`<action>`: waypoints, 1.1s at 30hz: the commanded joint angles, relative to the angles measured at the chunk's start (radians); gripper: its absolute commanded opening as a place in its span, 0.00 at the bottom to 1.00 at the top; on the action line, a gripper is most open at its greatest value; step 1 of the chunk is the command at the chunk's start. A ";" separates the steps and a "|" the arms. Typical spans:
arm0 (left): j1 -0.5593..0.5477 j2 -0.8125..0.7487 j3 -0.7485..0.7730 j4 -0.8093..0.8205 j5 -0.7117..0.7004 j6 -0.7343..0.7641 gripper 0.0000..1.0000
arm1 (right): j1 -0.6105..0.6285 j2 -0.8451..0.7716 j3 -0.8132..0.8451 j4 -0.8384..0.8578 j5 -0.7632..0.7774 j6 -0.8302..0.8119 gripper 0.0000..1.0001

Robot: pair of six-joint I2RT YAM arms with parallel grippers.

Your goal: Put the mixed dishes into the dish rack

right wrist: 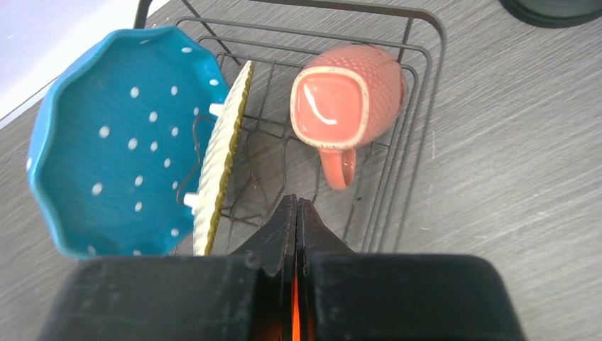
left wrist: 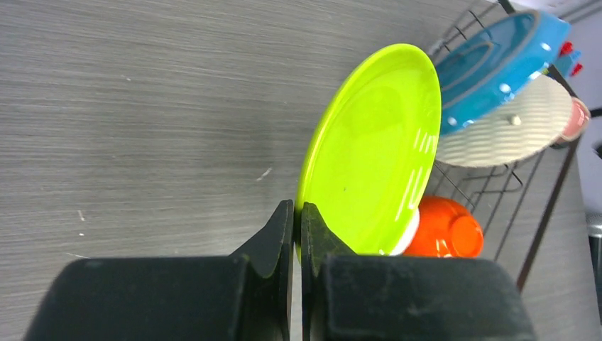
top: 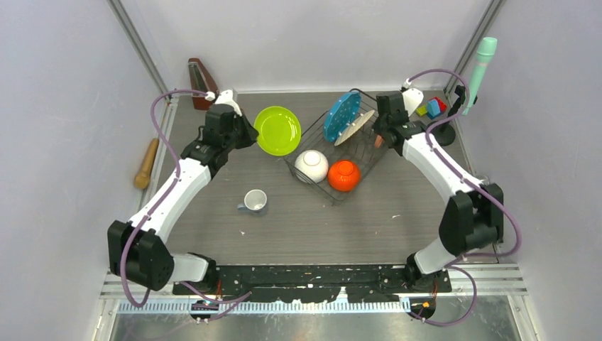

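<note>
Top external view: the black wire dish rack (top: 310, 183) sits toward the far right corner of the tabletop, turned so one corner points at the near edge. A blue white-dotted plate (top: 341, 116) stands on its edge in the far end of the rack. A cream ribbed plate (top: 355, 128) leans right beside it. A white bowl (top: 311, 165) and an orange bowl (top: 343, 175) sit side by side at the rack's near end. The right wrist view shows a pink mug (right wrist: 348, 96) lying on its side by the rack's right rim, with its handle toward the camera.

The left gripper (left wrist: 297, 209) has its fingers pressed almost together on the rim of the lime-green plate (left wrist: 373, 149). The plate is just left of the rack's left edge, toward the far edge of the table. It is tilted, and I cannot tell if it touches the table.

The right gripper (right wrist: 296, 202) hangs over the right side of the rack, near the pink mug. Its fingers are pressed together with nothing between them.

A small grey-white mug (top: 254, 201) stands alone near the middle of the table, well apart from the rack. Bare table lies all around it, out to the near edge and the left edge. There is also bare table between the rack and the right edge.

A brown wooden thing (top: 201, 83) stands at the far left corner.
</note>
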 commanded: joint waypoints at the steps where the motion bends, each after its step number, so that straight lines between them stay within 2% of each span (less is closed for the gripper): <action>1: -0.041 -0.081 0.045 -0.020 -0.018 0.019 0.00 | -0.003 0.109 0.112 0.038 0.012 0.085 0.00; 6: -0.069 -0.105 0.062 -0.008 0.081 0.053 0.00 | -0.003 0.252 0.199 0.085 -0.079 0.129 0.00; 11: -0.126 -0.094 0.082 0.006 0.078 0.130 0.00 | 0.002 0.345 0.328 0.115 -0.235 0.125 0.00; 14: -0.190 -0.075 0.096 0.030 0.053 0.193 0.00 | 0.004 0.350 0.339 0.162 -0.291 0.101 0.00; 21: -0.376 0.039 0.193 0.059 -0.140 0.375 0.00 | 0.005 0.370 0.351 0.176 -0.431 0.034 0.00; 24: -0.435 0.110 0.239 0.084 -0.193 0.424 0.00 | 0.005 0.413 0.425 0.127 -0.514 0.038 0.00; 33: -0.554 0.331 0.399 0.120 -0.387 0.575 0.00 | -0.030 0.311 0.356 0.129 -0.477 0.039 0.00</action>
